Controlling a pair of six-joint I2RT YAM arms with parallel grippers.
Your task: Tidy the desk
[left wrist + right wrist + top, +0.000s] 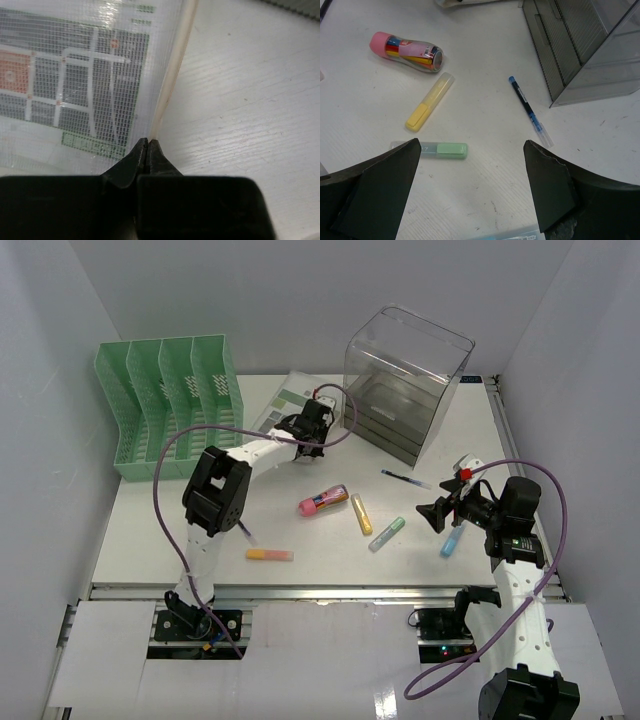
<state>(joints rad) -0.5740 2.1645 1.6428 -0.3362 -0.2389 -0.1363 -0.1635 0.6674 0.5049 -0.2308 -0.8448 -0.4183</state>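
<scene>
A: Left gripper point(147, 142): jaws closed, tips pinching the pale edge strip of the mesh pouch point(90, 75). The pouch lies flat toward the back of the desk point(240, 100).
B: Right gripper point(470, 185)?
A: Jaws wide apart, nothing between them. It hangs just short of the green highlighter point(442, 149), with the yellow highlighter point(430, 101) and blue pen point(527, 107) near.
B: Handling?
A: Desk spans beneath both arms: rigid, smooth, fixed, no place to grasp; things likely slide on it. Pouch looks light, floppy, slick. The seam edge is probably the stiffest hold, and the rest may sag.
</scene>
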